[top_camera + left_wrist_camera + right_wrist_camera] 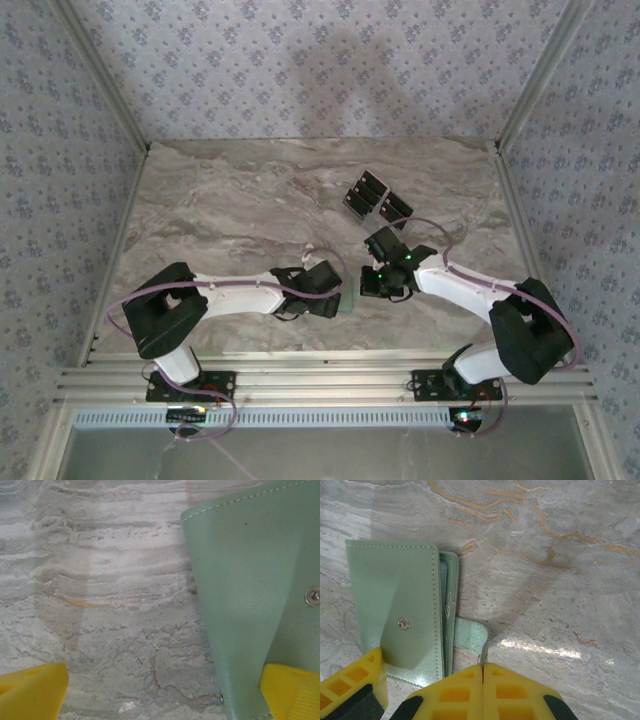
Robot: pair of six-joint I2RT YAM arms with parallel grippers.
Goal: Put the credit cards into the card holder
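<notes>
Pale green card holder (395, 600) lies on marble table (560, 580), just left of right claw (483, 672). Its strap tab (470, 634) runs into that claw's fingertips, which are pinched together on it. Holder looks folded, w/ stitched edges, metal snap (403, 624) and grey-blue at the opening. Left claw (160, 694) is spread wide, one yellow finger (290, 692) at the holder's panel, the other over bare table. Black credit cards (375, 197) sit grouped beyond right claw, well apart.
</notes>
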